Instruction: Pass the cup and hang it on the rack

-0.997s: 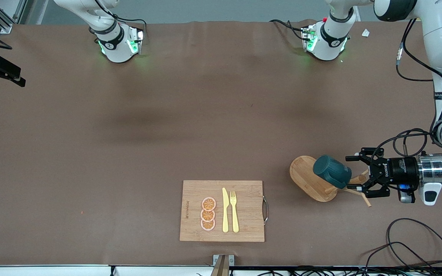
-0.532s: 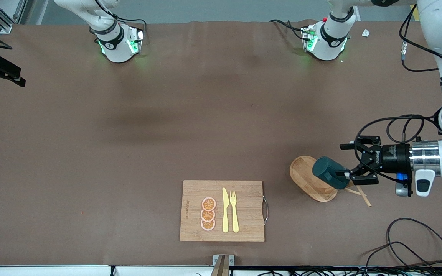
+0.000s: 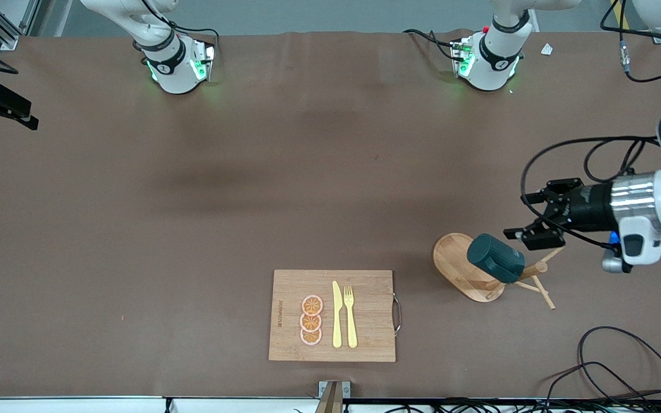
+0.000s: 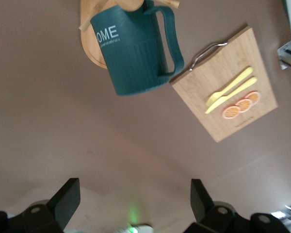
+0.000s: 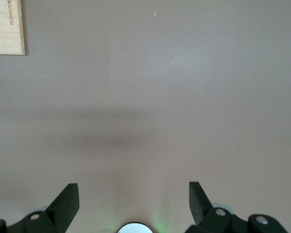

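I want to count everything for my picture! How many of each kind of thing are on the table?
Cup: 1
Rack: 1
Cutting board: 1
Orange slices: 3
Knife: 1
Fork: 1
Total: 8

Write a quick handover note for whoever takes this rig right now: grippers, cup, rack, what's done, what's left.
Left gripper: open, empty, in the air beside the rack, clear of the cup.
Right gripper: open, empty, over bare table; its arm waits.
Cup: hanging on a rack peg by its open end, the handle free, as the left wrist view shows; nothing grips it.
Done: pass and hang.
Left: probably only parking the left arm.
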You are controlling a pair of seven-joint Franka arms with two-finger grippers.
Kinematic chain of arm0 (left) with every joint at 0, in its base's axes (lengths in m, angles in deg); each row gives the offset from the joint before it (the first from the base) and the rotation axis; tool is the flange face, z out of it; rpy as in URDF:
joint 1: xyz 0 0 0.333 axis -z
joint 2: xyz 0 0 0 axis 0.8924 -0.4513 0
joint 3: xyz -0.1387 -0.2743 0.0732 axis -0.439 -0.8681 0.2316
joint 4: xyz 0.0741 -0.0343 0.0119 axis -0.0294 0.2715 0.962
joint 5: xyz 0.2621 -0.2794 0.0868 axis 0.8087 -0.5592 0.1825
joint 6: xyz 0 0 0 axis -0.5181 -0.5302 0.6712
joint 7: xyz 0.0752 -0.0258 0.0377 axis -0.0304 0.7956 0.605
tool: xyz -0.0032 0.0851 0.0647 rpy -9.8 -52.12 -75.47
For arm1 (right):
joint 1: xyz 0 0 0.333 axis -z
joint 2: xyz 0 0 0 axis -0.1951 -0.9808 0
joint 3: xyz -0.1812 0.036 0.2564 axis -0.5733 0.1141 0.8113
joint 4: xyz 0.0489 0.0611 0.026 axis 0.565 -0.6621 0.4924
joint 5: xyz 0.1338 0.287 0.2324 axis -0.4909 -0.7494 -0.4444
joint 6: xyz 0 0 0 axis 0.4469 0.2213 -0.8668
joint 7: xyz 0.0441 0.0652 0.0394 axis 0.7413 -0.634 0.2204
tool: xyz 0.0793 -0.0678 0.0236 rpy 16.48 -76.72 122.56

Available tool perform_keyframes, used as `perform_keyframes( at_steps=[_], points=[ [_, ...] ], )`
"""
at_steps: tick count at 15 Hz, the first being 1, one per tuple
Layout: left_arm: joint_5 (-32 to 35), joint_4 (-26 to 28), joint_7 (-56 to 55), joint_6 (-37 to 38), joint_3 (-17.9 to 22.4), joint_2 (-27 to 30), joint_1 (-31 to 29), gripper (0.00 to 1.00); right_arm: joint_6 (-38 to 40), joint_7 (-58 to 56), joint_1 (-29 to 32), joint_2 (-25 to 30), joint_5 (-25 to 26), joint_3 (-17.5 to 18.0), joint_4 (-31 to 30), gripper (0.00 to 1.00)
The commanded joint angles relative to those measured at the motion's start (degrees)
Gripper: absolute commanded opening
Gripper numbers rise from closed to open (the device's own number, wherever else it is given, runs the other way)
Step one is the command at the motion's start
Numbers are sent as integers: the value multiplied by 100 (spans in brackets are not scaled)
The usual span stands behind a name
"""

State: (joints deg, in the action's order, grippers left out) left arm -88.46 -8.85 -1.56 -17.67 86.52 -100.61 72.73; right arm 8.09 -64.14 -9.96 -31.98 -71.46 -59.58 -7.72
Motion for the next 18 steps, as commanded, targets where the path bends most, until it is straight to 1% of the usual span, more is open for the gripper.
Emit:
perform_keyframes(
  at_steps=[1,4,6,8,9,11,12,14,15,17,18],
  points=[
    [707,104,329,15,-129,368,143,100,-15,-79,-24,96,-1,-17,-96,100],
    [1365,139,663,15,-287,711,161,100,-15,-79,-24,96,-1,-17,-96,100],
    [2155,166,752,15,-681,887,143,100,-15,-80,-24,104,8,-17,-96,100],
    [3086,201,839,32,-998,1002,134,100,-15,-80,-24,96,17,-17,-96,100],
    [3247,201,997,32,-1087,1081,100,100,-15,-80,-24,104,17,-17,-96,100],
    [3310,183,1304,32,-1044,1169,64,100,-15,-80,-24,105,17,-9,-96,100],
    [3267,183,1532,41,-1035,1204,-58,100,-15,-80,-24,105,17,-17,-96,100],
    [3301,175,2181,294,-1035,1248,-234,100,-15,-80,-24,105,17,-17,-96,100],
    [3301,201,2567,365,-1018,1370,-357,100,-15,-80,-24,105,17,-17,-96,100],
    [3266,358,3228,428,-974,1564,-489,100,-15,-80,-24,105,17,-17,-96,100],
    [3275,490,3439,419,-843,1678,-472,100,-15,-80,-24,105,17,-17,-96,100]
  ],
)
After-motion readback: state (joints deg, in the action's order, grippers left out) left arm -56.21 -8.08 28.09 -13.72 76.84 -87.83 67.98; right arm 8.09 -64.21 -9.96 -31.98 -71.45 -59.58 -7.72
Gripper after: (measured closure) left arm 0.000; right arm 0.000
